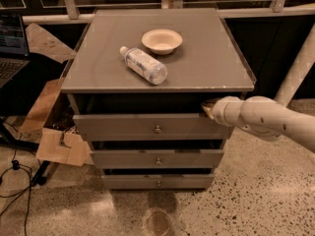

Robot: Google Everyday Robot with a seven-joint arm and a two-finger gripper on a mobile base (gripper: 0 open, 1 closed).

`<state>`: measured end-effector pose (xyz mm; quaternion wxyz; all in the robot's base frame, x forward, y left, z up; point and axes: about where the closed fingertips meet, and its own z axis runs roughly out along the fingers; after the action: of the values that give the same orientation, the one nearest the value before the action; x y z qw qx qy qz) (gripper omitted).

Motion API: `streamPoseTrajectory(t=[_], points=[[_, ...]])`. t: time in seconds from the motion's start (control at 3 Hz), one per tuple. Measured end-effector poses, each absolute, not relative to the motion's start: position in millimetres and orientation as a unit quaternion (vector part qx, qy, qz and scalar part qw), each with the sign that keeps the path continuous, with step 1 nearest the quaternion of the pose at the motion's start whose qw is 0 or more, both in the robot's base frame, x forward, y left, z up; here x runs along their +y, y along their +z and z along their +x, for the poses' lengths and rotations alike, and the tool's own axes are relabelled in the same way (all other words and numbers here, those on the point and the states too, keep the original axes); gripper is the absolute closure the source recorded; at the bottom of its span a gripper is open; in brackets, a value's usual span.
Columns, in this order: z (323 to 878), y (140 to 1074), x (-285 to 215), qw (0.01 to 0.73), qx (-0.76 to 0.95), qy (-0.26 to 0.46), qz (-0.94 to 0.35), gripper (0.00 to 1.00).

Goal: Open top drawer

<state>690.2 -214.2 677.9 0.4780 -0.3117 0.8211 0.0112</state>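
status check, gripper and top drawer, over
Gripper at upper right corner of the top drawer, under the cabinet top. Drawer looks partly out, dark gap above its front. Bottle and bowl sit on the cabinet top, not in its path.

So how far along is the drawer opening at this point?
Done: the pincer is at the upper right corner of the top drawer, away from its knob. In hand: the drawer looks at most slightly out, with a dark gap showing under the tabletop. Left: nearly the whole pull.
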Motion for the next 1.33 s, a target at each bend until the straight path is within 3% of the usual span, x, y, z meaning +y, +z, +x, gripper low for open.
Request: streamPoseTrajectory(t=[1.33], points=[[678.0, 680.4, -214.5, 0.444, 0.833, 0.037, -0.327, 1.0]])
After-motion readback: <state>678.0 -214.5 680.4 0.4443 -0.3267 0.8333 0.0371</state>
